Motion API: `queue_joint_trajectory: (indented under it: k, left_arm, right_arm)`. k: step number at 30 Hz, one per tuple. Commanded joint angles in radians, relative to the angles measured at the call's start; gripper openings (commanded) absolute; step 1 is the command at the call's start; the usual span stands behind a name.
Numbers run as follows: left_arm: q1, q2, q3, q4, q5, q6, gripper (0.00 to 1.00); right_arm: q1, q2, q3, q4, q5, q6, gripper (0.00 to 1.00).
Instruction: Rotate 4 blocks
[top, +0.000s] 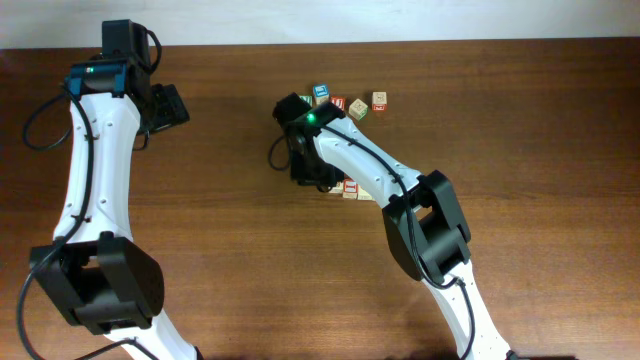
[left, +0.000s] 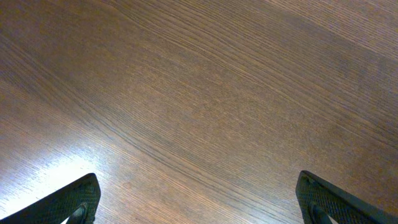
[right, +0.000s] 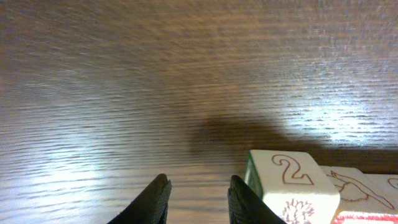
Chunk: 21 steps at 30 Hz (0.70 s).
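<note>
Four cubes make up the job, and none is in a grip at this moment. Nearest, the right gripper (right: 199, 186) hangs low over the table (right: 93, 74), its jaws narrow with only bare wood between them. At its 3 o'clock, just beside one finger, stands a cube marked 2 (right: 292, 177). A bird-drawing cube (right: 357, 183) sits close against that one, farther toward 3 o'clock. Whether either belongs to the four I cannot tell.

Farther off, at 12 to 1 o'clock of the right wrist in the overhead view, sit the blue-faced cube (top: 321, 92), the red-bordered cube (top: 338, 104), the pale cube (top: 358, 110) and the second pale cube (top: 380, 100). All four rest flat and near one another.

Farthest, well apart at 9 o'clock, the left gripper (left: 198, 186) stands wide and empty.

The faces are too small to show which cubes have been turned, so I cannot count what is done or left. By my judgement no turn is under way.
</note>
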Motion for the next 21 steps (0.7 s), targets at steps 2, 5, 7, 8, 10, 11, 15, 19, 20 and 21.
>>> queue_joint_trajectory:
  k: [2, 5, 7, 8, 10, 11, 15, 19, 20, 21]
  left_arm:
    - [-0.002, 0.005, 0.013, -0.002, 0.001, -0.010, 0.99]
    - [-0.002, 0.005, 0.013, -0.008, 0.001, -0.010, 0.99]
    - [-0.002, 0.005, 0.013, -0.008, 0.001, -0.010, 0.99]
    - [-0.002, 0.005, 0.013, -0.008, 0.002, -0.010, 0.99]
    - [-0.002, 0.005, 0.013, -0.008, 0.019, -0.010, 0.99]
    - [-0.002, 0.005, 0.013, -0.008, 0.023, -0.010, 0.99]
    - [-0.002, 0.005, 0.013, -0.008, 0.023, -0.010, 0.99]
    - [-0.002, 0.005, 0.013, -0.012, 0.023, -0.010, 0.99]
    - [-0.002, 0.005, 0.013, -0.016, 0.023, -0.010, 0.99]
    - [-0.002, 0.005, 0.013, -0.016, 0.023, -0.010, 0.99]
  right_arm:
    - [-0.031, -0.044, 0.169, -0.044, 0.000, -0.035, 0.37]
    - [-0.071, -0.039, 0.146, -0.043, 0.072, -0.072, 0.18]
    - [-0.084, -0.028, 0.107, -0.043, 0.083, -0.072, 0.12]
    - [-0.087, -0.026, 0.088, -0.037, 0.082, -0.072, 0.12]
    - [-0.087, -0.026, 0.042, -0.023, 0.082, -0.071, 0.11]
    - [-0.086, -0.026, 0.033, -0.020, 0.082, -0.071, 0.11]
    - [-0.085, -0.026, -0.013, -0.016, 0.074, -0.071, 0.10]
    - [-0.085, -0.026, -0.024, -0.021, 0.066, -0.071, 0.09]
    - [-0.085, -0.026, -0.024, -0.028, 0.060, -0.072, 0.09]
    - [-0.085, -0.026, -0.024, -0.032, 0.056, -0.071, 0.09]
